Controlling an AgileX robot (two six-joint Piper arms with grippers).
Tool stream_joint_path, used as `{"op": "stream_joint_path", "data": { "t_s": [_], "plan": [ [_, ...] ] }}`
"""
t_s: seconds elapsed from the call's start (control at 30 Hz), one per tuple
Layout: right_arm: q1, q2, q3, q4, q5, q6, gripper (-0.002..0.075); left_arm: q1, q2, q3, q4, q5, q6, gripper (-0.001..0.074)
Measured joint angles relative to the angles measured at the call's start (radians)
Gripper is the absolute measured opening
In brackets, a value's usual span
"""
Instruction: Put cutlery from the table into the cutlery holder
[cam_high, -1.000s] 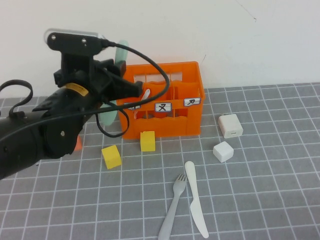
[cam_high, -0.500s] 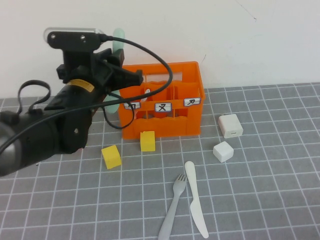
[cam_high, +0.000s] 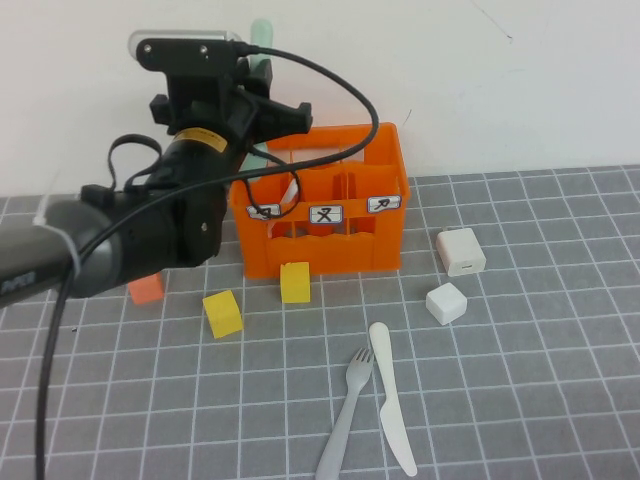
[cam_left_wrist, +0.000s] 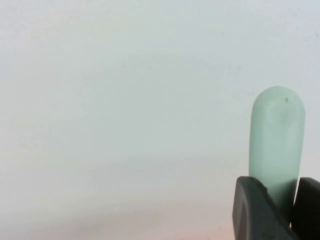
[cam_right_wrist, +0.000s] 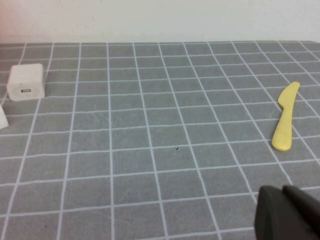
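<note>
While the slim mint green plastic spoon (cam_left_wrist: 277, 142) is pinched between the dark fingers (cam_left_wrist: 252, 212) of the left gripper (cam_high: 262, 112), it stands nearly upright above the rear left corner of the bright orange plastic cutlery holder (cam_high: 375, 235), its rounded end (cam_high: 262, 30) poking up past the wrist camera against the pale wall; something slim and pale shows inside the crate's left compartment, too hidden by cable to identify; on the grey table with its white grid (cam_high: 520, 400), in front of the crate, the grey plastic fork (cam_high: 345, 415) and cream-white plastic knife (cam_high: 392, 405) lie side by side, nearly touching; two yellow cubes (cam_high: 223, 313) sit just before the crate, a small orange cube (cam_high: 146, 287) peeks out under the left arm, and two white blocks (cam_high: 461, 251) rest to the crate's right; the right gripper (cam_right_wrist: 290, 212) shows only as a dark edge low over the table, near a yellow plastic knife (cam_right_wrist: 285, 122); it is clenched shut on nothing.
</note>
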Motion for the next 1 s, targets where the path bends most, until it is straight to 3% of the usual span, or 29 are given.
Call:
{"op": "stream_joint_path", "data": {
  "t_s": [0.13, 0.23, 0.37, 1.0],
  "plan": [
    [0.000, 0.000, 0.000, 0.000, 0.000, 0.000, -0.0003, 0.002, 0.063, -0.045, 0.011, -0.019, 0.000, 0.0126],
    [0.000, 0.000, 0.000, 0.000, 0.000, 0.000, -0.0003, 0.011, 0.106, -0.068, 0.031, -0.026, 0.000, 0.0041],
    [0.000, 0.000, 0.000, 0.000, 0.000, 0.000, -0.0003, 0.027, 0.167, -0.088, 0.048, -0.048, 0.000, 0.0008],
    [0.000, 0.000, 0.000, 0.000, 0.000, 0.000, -0.0003, 0.044, 0.139, -0.094, 0.134, 0.008, 0.000, 0.0001]
  ]
}}
